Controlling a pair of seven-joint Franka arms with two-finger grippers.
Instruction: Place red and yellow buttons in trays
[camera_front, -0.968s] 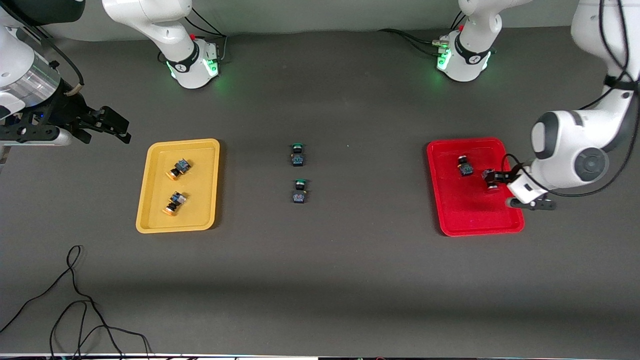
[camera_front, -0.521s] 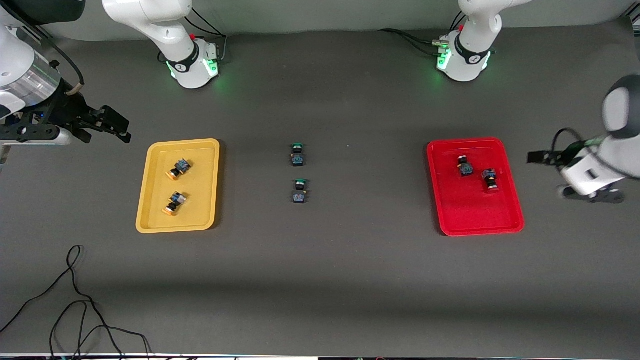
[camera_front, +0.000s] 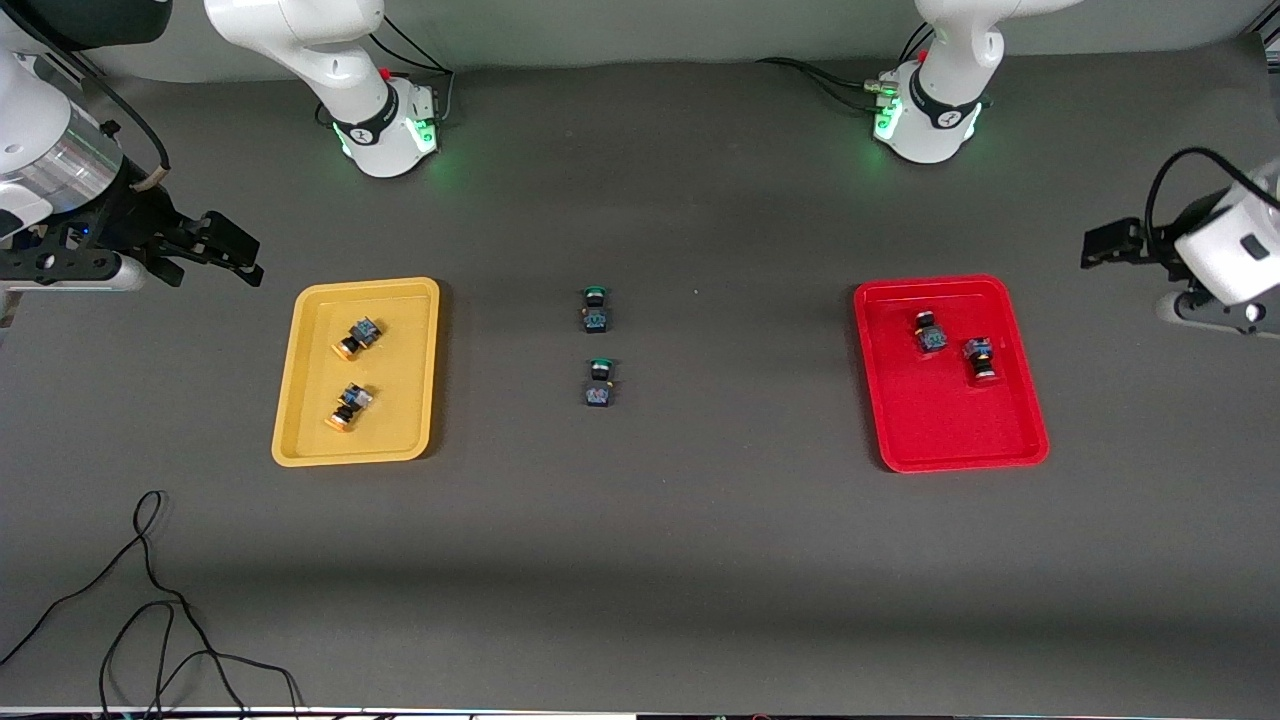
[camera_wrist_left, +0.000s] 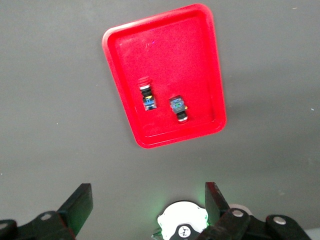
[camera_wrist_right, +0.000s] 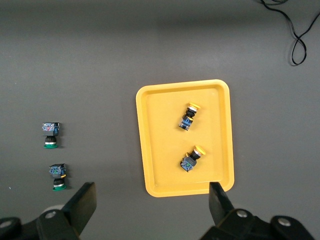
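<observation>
Hovering clear of bench: left gripper (camera_front: 1105, 243) jaws wide, empty, over bare bench at left arm's end, just beside red tray (camera_front: 1015, 455). Right gripper (camera_front: 235, 255) jaws wide, empty, over bench beside yellow tray (camera_front: 290, 450); that arm waits. Two red buttons (camera_front: 931, 332) (camera_front: 981, 360) lie in red tray, two yellow buttons (camera_front: 359, 337) (camera_front: 347, 406) in yellow tray. Judgement: nothing left to grasp; task looks complete. Green buttons (camera_front: 595, 309) mid-bench, between trays.

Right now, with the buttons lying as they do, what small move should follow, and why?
Probably none beyond parking: both red buttons lie in the red tray, both yellow buttons in the yellow tray. The left gripper and right gripper are open and empty.
</observation>
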